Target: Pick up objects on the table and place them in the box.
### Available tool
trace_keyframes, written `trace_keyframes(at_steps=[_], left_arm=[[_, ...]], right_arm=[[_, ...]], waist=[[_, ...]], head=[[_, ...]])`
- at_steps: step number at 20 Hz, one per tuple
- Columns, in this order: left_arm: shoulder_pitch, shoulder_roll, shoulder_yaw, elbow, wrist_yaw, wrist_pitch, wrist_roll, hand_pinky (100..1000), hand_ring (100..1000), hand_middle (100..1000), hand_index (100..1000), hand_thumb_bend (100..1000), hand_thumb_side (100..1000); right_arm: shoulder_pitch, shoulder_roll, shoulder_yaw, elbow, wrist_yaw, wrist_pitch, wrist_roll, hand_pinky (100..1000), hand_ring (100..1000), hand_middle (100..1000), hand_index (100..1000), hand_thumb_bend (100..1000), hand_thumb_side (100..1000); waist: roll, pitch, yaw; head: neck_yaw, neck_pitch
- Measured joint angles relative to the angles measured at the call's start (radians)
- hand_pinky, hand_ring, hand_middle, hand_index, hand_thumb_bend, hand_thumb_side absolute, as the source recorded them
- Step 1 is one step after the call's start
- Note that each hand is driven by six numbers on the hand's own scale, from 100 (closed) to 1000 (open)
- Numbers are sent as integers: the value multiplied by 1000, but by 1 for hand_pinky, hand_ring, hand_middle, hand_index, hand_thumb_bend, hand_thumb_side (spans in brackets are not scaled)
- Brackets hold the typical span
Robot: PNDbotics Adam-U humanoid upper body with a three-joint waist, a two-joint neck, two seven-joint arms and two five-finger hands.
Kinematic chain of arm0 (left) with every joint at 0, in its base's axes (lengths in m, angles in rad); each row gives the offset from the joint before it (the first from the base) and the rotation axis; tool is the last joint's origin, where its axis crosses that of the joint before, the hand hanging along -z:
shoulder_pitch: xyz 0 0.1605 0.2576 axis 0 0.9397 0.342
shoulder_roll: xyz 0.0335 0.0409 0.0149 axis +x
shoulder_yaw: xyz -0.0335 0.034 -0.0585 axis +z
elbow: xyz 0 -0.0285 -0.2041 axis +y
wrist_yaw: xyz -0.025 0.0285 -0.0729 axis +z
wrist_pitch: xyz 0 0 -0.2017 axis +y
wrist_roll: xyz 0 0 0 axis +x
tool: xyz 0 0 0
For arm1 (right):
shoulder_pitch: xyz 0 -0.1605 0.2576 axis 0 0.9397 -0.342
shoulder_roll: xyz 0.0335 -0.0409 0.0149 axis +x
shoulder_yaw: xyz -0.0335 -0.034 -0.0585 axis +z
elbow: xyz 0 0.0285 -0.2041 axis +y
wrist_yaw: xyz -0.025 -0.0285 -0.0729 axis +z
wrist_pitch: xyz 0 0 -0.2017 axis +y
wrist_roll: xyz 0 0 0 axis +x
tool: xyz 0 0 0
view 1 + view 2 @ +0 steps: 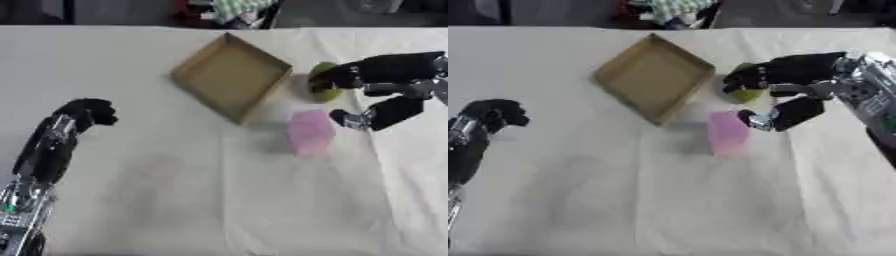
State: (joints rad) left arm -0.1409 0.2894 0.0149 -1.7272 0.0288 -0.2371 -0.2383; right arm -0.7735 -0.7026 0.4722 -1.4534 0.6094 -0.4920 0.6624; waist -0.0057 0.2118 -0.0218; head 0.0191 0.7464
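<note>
An open cardboard box (232,76) lies tilted on the cloth-covered table, and nothing shows inside it. Just right of the box sits a round yellow-green object (322,90). My right hand (385,85) reaches in from the right; its fingers (754,75) lie over the top of that object and its thumb (785,115) hangs below, spread wide. A pink block (311,132) rests on the cloth below the green object, left of the thumb and apart from it. My left hand (87,111) stays at the left, fingers curled, holding nothing.
A pale cloth (175,200) covers the table, with wide bare room in the middle and front. Coloured clutter (232,11) lies beyond the far edge.
</note>
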Motion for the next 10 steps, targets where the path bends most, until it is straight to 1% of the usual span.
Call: trace_keyframes(at_steps=[4,10], left_arm=[[0,0,0,0,0,-1,-2,699,642,609,743,100,1000],[0,0,0,0,0,-1,-4,699,642,609,743,100,1000]], right_arm=[[-2,23,12,16,30,-6,-1,867,999,1000,1000,100,1000],[-6,49,22,42,106,-24,-18,877,1000,1000,1000,100,1000]], waist=[[1,0,0],[2,0,2]], head=[[-19,0],[-29,0]])
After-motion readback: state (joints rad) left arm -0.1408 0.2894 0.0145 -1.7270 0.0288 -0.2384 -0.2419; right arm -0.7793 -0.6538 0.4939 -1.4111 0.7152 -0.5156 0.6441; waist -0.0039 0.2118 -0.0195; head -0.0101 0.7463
